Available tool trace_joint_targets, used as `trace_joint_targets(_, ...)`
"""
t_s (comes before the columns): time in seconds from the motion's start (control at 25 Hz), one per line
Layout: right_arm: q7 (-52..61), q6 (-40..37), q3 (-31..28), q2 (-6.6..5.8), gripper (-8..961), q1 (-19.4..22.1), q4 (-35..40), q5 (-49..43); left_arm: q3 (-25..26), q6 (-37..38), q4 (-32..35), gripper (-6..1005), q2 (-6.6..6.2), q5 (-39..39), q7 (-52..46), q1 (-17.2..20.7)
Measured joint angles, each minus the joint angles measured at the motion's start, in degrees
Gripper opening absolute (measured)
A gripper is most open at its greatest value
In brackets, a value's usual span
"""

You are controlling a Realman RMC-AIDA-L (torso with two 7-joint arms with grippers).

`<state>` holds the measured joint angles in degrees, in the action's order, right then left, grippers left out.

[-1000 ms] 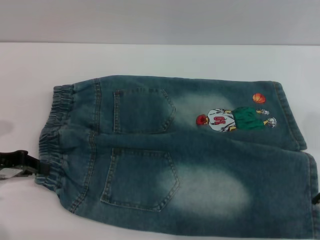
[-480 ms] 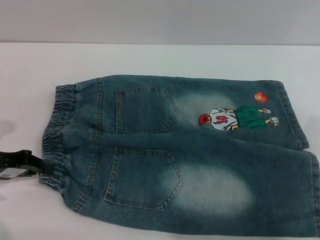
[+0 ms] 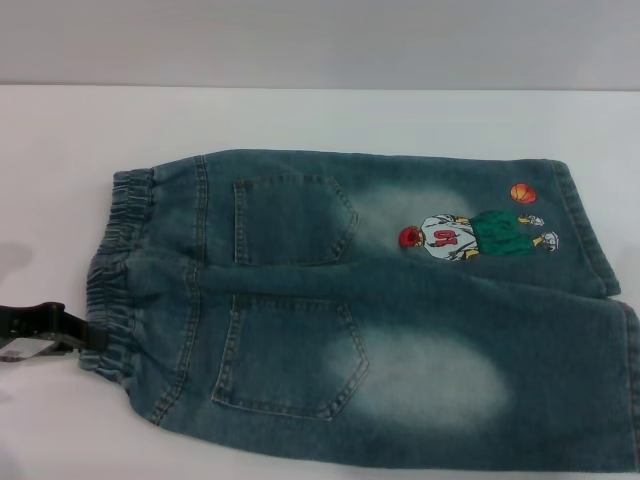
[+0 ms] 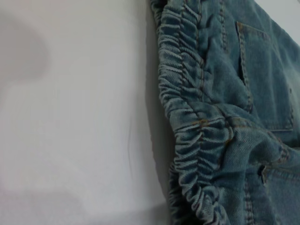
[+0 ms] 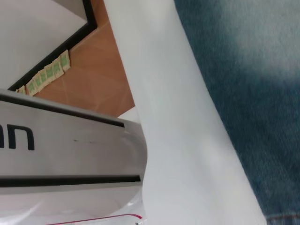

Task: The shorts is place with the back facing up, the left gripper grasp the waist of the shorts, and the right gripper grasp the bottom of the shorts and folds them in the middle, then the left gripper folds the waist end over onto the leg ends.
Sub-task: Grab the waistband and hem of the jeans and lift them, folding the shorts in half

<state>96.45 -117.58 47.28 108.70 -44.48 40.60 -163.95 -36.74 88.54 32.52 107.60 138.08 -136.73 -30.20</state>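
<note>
The left gripper (image 3: pixel 60 328) sits at the lower left of the head view, touching the waist of the shorts (image 3: pixel 112 270); whether it is clamped on the band I cannot tell. The shorts (image 3: pixel 380 310) lie flat and unfolded, back up, across the white surface (image 3: pixel 320 120). There are no folds in them, and the right gripper is out of sight.
</note>
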Motion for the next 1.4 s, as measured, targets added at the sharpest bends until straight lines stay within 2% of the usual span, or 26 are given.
trace_joint_targets(0.56, 1.65, 1.80, 0.45, 0.14, 582, 0.04, -0.24, -3.19, 0.00, -0.34, -0.02, 49, -0.03, -0.01, -0.01, -0.01)
trace_joint_targets(0.96, 3.73, 5.60, 1.96, 1.48, 582, 0.45, -0.27, -3.29, 0.00, -0.67, -0.05, 49, -0.07, -0.01, -0.02, -0.21)
trace_joint_targets(1.4, 4.82, 6.56, 3.59, 1.98, 581, 0.47, -0.46, -3.29, 0.00, -0.75, -0.03, 49, -0.47, -0.01, -0.03, -0.22)
